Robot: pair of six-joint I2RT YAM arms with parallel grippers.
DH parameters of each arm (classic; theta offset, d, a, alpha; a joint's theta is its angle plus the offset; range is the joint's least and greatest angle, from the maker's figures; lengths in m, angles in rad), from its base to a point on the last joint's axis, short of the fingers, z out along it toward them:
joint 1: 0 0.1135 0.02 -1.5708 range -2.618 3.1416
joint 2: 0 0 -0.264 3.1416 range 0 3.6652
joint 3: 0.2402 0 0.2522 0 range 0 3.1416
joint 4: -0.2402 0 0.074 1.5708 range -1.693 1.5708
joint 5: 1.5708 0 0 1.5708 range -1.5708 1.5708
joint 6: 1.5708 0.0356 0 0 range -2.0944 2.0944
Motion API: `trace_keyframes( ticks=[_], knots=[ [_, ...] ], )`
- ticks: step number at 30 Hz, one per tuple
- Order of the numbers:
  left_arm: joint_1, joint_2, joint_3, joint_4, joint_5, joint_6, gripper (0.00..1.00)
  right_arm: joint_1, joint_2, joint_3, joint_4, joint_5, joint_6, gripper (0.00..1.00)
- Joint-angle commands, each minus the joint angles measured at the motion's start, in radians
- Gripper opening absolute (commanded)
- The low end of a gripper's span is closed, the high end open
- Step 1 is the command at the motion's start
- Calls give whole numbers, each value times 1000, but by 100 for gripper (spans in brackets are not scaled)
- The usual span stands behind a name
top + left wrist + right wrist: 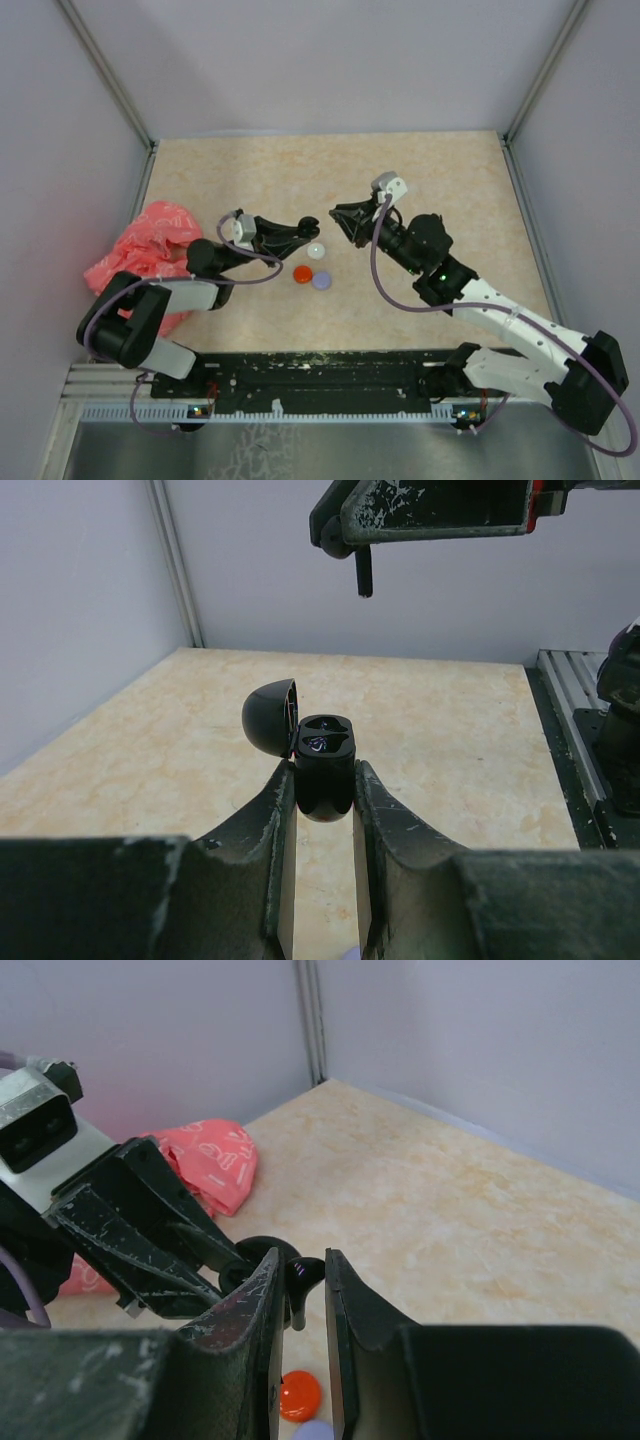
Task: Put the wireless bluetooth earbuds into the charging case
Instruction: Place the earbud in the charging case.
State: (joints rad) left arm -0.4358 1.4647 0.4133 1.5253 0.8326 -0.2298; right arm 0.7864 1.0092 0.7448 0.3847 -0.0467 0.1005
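Soft, even light, faint shadows; the left pincer [324,790] base sits dark, slightly blurred.

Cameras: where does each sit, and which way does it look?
Top camera: high behind the robot, looking down at the table; left arm and right arm show.
Left wrist camera: on the left arm, looking right; left gripper, shut on the open black case, shows.
Right wrist camera: on the right arm, looking left toward the pink bag; right gripper pinches a black earbud.
Shared: top and right wrist views both show the pink bag and red disc.
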Motion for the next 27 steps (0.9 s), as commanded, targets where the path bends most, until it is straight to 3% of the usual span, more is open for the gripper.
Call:
trace_keyframes(
  ticks=[1, 12, 27],
  knots=[
    [2, -39, 25, 265, 34, 24, 0, 44, -23, -24, 193, -23, -21, 14],
    [-11, -99, 21, 263, 22, 3, 0, 125, 41, -56, 332, -1, -35, 14],
    [-27, -127, 28, 263, 17, -35, 0, 147, 101, -97, 404, 74, -59, 14]
  ],
)
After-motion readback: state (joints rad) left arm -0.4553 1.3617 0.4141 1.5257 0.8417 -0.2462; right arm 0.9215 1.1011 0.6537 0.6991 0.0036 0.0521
